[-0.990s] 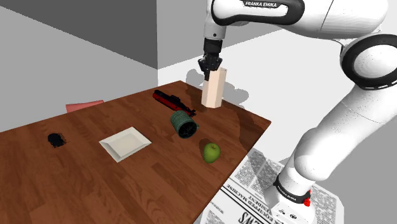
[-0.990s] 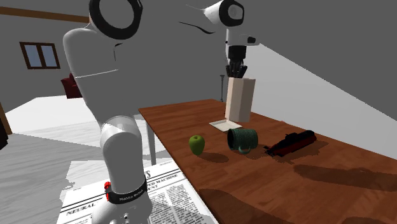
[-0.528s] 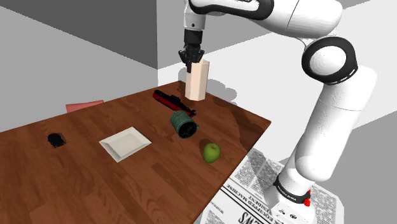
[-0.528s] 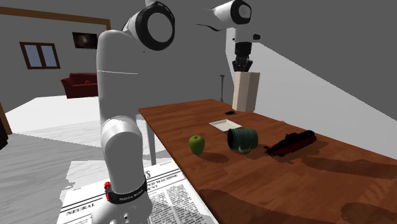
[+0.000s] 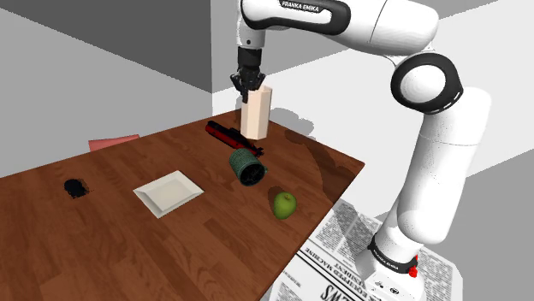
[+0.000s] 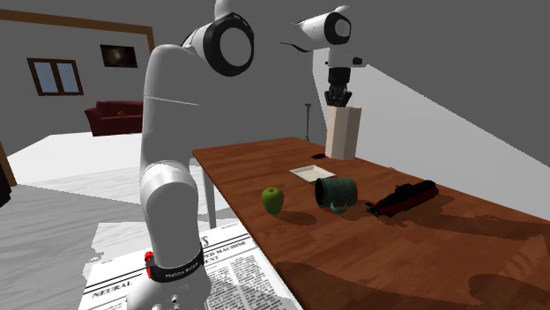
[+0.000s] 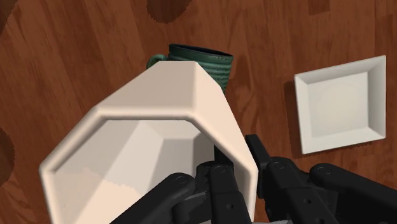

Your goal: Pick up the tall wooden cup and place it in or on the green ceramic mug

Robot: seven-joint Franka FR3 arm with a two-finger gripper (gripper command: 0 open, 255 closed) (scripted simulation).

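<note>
A white robot arm reaches over a dark wood worktop (image 5: 94, 248), and its black hand (image 5: 249, 85) pinches the rim of a tall, pale, faceted cup (image 5: 256, 113), one finger (image 7: 191, 191) inside the wall and the other outside. The cup hangs upright from the hand, clear of the worktop, above the far side of a green ribbed mug (image 5: 246, 166) as the shoulder view shows it. In the wrist view the cup's open mouth faces the camera, showing plain pale walls inside, and the mug lies below and just past its rim. The mug rests on its side on the worktop, its dark mouth turned toward the near edge in the shoulder view; what is in the mug cannot be made out. A long red and black object (image 5: 229, 135) lies just beyond the mug, between it and the hanging cup. A green apple (image 5: 284, 203) sits near the mug on the side towards the stand. A square white plate (image 5: 169, 192) lies near the mug on the opposite side from the apple. Farther from the mug on that same side are a small black object (image 5: 76, 187) and a flat reddish item (image 5: 113, 142) at the worktop's far edge. A newspaper (image 5: 342, 256) lies on the floor by the arm's base, well apart from the mug.
</note>
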